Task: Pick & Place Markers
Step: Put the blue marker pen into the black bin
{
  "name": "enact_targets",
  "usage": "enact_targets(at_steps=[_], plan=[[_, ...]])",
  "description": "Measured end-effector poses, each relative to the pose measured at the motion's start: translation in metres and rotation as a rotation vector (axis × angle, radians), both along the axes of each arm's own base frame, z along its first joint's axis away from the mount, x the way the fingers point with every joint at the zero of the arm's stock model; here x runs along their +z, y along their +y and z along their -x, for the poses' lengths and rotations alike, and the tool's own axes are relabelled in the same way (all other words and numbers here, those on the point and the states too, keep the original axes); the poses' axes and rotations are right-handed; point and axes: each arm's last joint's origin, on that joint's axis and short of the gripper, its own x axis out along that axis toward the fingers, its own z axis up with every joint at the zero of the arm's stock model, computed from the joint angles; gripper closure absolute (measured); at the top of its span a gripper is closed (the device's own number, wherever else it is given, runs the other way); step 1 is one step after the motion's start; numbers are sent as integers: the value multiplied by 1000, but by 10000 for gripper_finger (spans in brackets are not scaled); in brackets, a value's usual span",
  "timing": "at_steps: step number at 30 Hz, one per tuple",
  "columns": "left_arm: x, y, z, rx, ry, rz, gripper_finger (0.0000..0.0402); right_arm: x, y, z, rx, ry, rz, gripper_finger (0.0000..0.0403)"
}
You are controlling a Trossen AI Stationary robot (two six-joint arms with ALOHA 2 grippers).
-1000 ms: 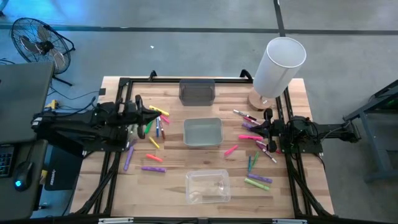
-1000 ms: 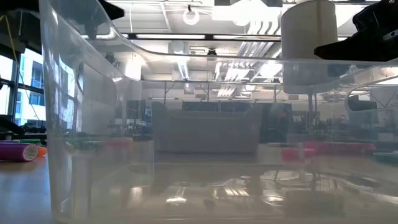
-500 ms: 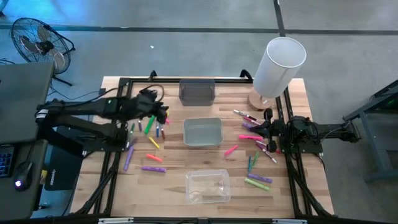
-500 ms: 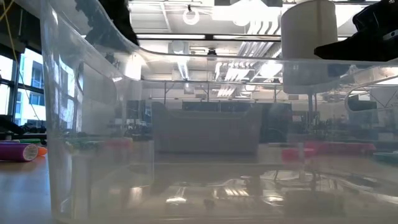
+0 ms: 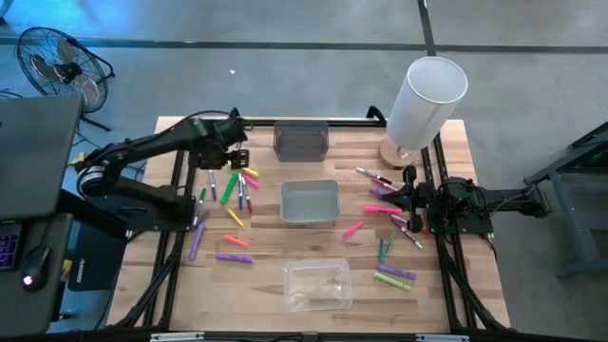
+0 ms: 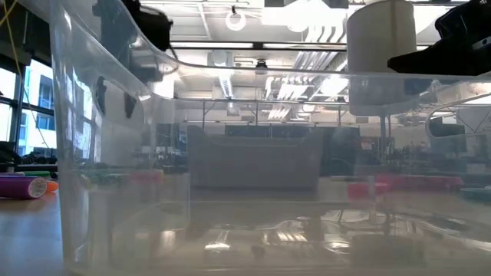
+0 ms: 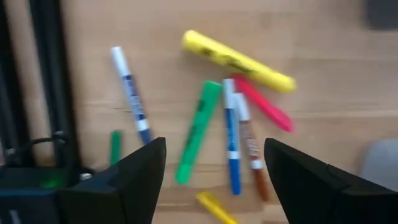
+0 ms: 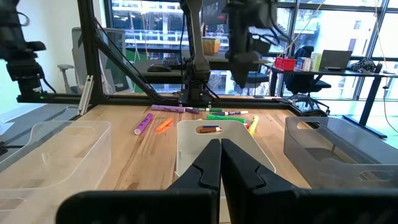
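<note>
The clear bin (image 5: 317,285) stands at the near edge of the worktop (image 5: 266,275), so close to the low camera that the rest of the scene is seen through its wall. Just behind it, mid-worktop, sits the pale bin (image 5: 310,201), the landmark here. To its left lie markers (image 5: 228,188) in a loose scatter: green, blue, pink, yellow, with purple and orange ones nearer the front. To its right lies a second scatter, pink, green and purple. The right gripper (image 5: 410,201) waits at that right-hand scatter, jaws pressed together and holding nothing. The left gripper (image 5: 231,152) hangs above the far part of the left-hand scatter, jaws spread wide and empty, a green and a blue marker below them. Behind the pale bin stands a dark grey bin (image 5: 301,140), and to its far right a white cylinder (image 5: 425,101)
</note>
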Motion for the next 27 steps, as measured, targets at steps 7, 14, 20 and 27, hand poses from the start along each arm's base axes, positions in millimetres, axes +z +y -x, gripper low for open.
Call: enact_targets(at_steps=[7, 14, 20, 27], plan=[[-19, 37, 13, -17, 79, 98, 161, 0, 0, 0, 0, 0, 0, 402], [-53, 60, 38, 21, 75, 182, 165, 0, 0, 0, 0, 0, 0, 402], [-76, 63, 58, 74, 64, 224, 165, 0, 0, 0, 0, 0, 0, 402], [-100, 61, 73, 109, 43, 229, 165, 0, 0, 0, 0, 0, 0, 402]])
